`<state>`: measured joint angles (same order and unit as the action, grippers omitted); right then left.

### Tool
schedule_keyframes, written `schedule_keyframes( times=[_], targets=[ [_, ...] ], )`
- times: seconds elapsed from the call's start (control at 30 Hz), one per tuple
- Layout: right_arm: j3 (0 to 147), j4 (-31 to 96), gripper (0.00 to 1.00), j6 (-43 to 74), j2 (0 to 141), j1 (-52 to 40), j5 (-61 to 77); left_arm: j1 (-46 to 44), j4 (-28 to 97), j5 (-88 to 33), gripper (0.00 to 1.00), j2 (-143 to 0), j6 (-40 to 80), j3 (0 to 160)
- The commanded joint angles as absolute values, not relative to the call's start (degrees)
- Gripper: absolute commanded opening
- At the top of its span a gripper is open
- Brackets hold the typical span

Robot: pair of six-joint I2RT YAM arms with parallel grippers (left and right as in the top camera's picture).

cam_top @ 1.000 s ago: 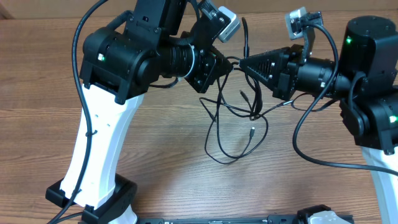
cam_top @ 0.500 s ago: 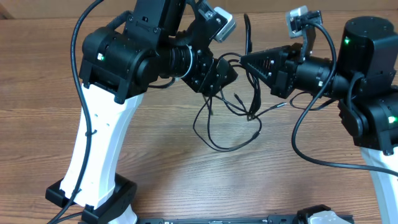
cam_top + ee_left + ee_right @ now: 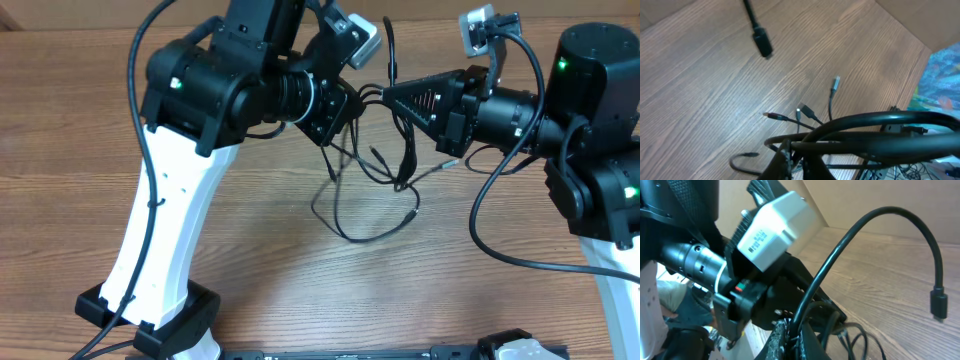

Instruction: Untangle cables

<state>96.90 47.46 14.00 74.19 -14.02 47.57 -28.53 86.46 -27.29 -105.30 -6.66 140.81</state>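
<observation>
The cables (image 3: 400, 168) are thin black cords hanging in a tangle between my two grippers, and one loop (image 3: 352, 240) hangs above the wooden table. My left gripper (image 3: 352, 108) is shut on a bundle of strands (image 3: 865, 122) that crosses its fingers (image 3: 785, 162). Below it in the left wrist view dangle small plug ends (image 3: 835, 82). My right gripper (image 3: 384, 97) faces the left one, almost touching it, and is shut on one cable (image 3: 890, 211). That cable arcs up from its jaws and ends in a black plug (image 3: 939, 302).
The left arm's white wrist camera (image 3: 772, 227) sits right in front of the right gripper. Thicker black arm wiring (image 3: 490, 220) loops beside the right arm. Bare wooden table (image 3: 300, 290) lies below the tangle, and a cardboard wall (image 3: 880, 195) stands behind.
The left gripper swung out toward the right arm, then drew back. The tangle has been lifted and the hanging loop has shortened. The right gripper stayed shut in place.
</observation>
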Motion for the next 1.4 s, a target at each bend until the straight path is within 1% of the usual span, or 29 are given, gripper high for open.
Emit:
schedule_keyframes(
  times=[0.0, 0.2, 0.3, 0.43, 0.6, 1.0, 1.17, 1.37],
  targets=[
    [96.8, 46.8, 0.04, 14.8, 72.9, -14.4, 50.6, -28.9, 85.9, -26.4, 0.04, -105.6, -7.3, 139.9],
    [96.8, 48.6, 0.04, 12.9, 74.1, -13.3, 41.1, -28.8, 85.5, -26.0, 0.04, -105.6, -7.3, 139.9],
    [96.8, 51.9, 0.04, 10.0, 75.5, -12.3, 35.3, -28.8, 85.8, -22.7, 0.04, -105.4, -6.2, 139.9],
    [96.8, 54.5, 0.04, 6.9, 77.8, -11.5, 33.0, -28.8, 86.9, -19.1, 0.04, -104.4, -6.0, 140.0],
    [96.8, 54.6, 0.04, 5.7, 80.1, -11.5, 30.2, -28.8, 87.0, -17.9, 0.04, -102.8, -6.0, 140.0],
    [96.8, 55.0, 0.04, 5.7, 81.2, -11.0, 5.5, -24.2, 87.0, -17.3, 0.04, -93.3, -4.7, 140.0],
    [96.8, 54.8, 0.04, 5.7, 81.2, -6.7, 2.6, -21.3, 88.1, -17.0, 0.04, -89.4, -4.7, 140.0],
    [96.8, 54.7, 0.04, 5.7, 81.2, 3.5, 2.6, -19.8, 88.9, -12.1, 0.04, -85.6, -2.5, 140.0]
  ],
)
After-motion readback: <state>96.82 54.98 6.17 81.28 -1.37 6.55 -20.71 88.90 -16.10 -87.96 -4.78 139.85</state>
